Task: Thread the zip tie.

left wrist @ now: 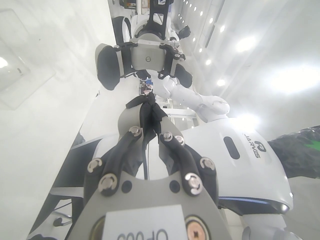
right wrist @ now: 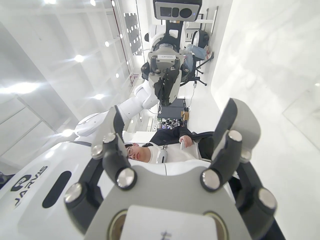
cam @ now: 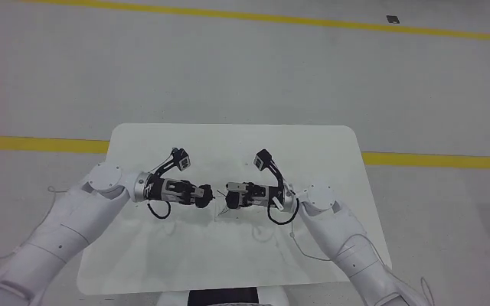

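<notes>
My left claw (cam: pixel 207 196) was pressed together | my right claw (cam: pixel 228 196) was spread, facing it tip-to-tip | no zip tie clearly seen between them.

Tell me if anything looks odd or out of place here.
Nothing looks spilled or damaged. The left gripper is shut and the right gripper open, tips facing over the table. A faint thin strip between them may be the zip tie, too faint to judge.

White table (cam: pixel 230 145) on grey floor (cam: pixel 230 69); yellow lines (cam: pixel 230 14); small dark square (cam: pixel 393 19), perhaps tape
</notes>
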`<state>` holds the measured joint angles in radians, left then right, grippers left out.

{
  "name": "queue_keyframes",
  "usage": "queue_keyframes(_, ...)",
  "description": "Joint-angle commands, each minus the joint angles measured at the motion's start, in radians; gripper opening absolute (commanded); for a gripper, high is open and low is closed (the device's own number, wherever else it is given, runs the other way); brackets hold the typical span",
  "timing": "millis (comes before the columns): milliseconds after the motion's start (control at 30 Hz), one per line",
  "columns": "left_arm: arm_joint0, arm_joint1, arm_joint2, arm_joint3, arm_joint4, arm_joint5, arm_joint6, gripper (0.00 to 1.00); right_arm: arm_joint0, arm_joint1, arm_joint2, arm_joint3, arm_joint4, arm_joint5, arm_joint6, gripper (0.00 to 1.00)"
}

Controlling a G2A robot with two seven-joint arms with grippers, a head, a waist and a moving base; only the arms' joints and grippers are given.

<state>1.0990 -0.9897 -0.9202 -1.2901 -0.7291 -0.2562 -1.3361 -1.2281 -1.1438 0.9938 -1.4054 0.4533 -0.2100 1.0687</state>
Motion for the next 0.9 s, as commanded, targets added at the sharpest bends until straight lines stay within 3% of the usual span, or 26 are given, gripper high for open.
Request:
queue_keyframes(0, 0.011, -0.005, 0.012, -0.040, -0.093, 0.023, -0.054, 0.00, -0.002, 0.000, 0.000, -0.001, -0.001, 0.001, -0.001, 1.00)
queue_keyframes(333, 0.011, -0.005, 0.012, -0.040, -0.093, 0.023, -0.054, 0.00, -0.002, 0.000, 0.000, -0.001, -0.001, 0.001, -0.001, 1.00)
queue_keyframes(400, 0.018, -0.007, 0.014, -0.045, -0.086, 0.021, -0.015, 0.00, -0.002, 0.000, 0.000, -0.001, -0.001, 0.001, -0.001, 1.00)
queue_keyframes(500, 0.024, -0.007, 0.001, -0.035, -0.085, -0.015, 0.023, 0.00, -0.002, 0.000, 0.000, -0.001, -0.001, 0.001, -0.001, 1.00)
queue_keyframes(633, 0.035, 0.000, -0.038, -0.001, -0.071, -0.084, 0.063, 0.00, -0.002, 0.000, 0.000, -0.001, -0.001, 0.001, -0.001, 1.00)
queue_keyframes(867, 0.084, 0.003, -0.153, 0.017, -0.075, -0.084, 0.068, 0.00, -0.002, 0.000, 0.000, -0.001, -0.001, 0.001, -0.001, 1.00)
